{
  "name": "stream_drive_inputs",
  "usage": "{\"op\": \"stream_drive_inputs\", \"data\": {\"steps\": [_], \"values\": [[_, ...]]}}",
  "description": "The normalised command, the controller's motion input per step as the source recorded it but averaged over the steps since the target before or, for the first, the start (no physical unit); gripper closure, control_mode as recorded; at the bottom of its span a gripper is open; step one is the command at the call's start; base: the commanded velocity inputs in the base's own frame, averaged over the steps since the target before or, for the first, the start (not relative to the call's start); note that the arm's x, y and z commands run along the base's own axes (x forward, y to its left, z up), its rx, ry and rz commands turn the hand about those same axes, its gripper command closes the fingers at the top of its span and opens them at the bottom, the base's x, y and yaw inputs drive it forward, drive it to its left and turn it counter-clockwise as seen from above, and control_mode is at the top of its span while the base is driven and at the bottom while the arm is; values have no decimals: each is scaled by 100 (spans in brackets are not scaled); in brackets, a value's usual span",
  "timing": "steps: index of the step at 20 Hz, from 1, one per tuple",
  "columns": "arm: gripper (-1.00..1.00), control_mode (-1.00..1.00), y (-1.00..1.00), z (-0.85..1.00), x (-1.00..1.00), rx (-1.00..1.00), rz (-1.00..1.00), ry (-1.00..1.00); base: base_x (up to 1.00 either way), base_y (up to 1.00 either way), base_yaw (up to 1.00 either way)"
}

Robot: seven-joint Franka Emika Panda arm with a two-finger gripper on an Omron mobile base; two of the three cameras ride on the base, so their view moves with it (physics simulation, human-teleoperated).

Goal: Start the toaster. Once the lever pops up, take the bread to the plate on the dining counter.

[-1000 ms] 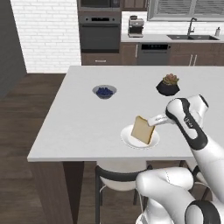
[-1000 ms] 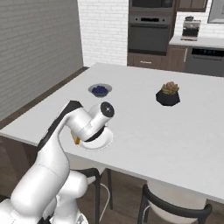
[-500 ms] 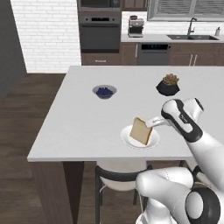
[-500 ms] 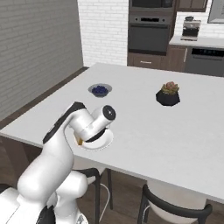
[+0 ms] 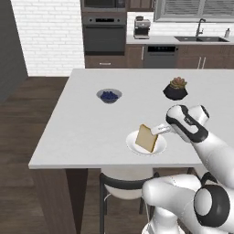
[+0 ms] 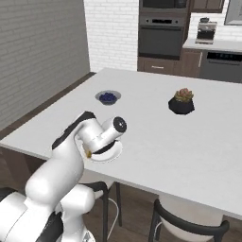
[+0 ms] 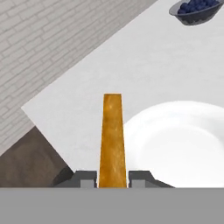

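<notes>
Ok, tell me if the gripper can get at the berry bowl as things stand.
Probably not yet: the gripper is shut on the bread, held over the plate. The counter between it and the berry bowl is bare, so the path looks free once the bread is released.

I see the plate (image 5: pixel 146 145) near the front edge of the dining counter (image 5: pixel 87 123), with the bread (image 5: pixel 147 137) standing on edge over it, pinched between the gripper (image 7: pixel 112 177) fingers. The berry bowl (image 5: pixel 109 95) sits farther back to the left, the potted plant (image 5: pixel 176 88) farther back to the right. A chair (image 5: pixel 125 183) is tucked under the front edge.
</notes>
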Motion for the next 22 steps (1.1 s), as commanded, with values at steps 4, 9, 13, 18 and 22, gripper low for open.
{"op": "stream_drive_inputs", "data": {"steps": [4,9,13,18,22], "values": [[100,-100,0,-16,35,0,0,0,0,0,0],[100,-100,-8,-19,21,0,0,1,0,0,0],[100,-100,-2,-26,13,0,0,3,0,0,0],[100,-100,0,-25,17,0,0,2,0,0,0],[100,-100,-2,-12,21,0,0,0,0,0,0]]}}
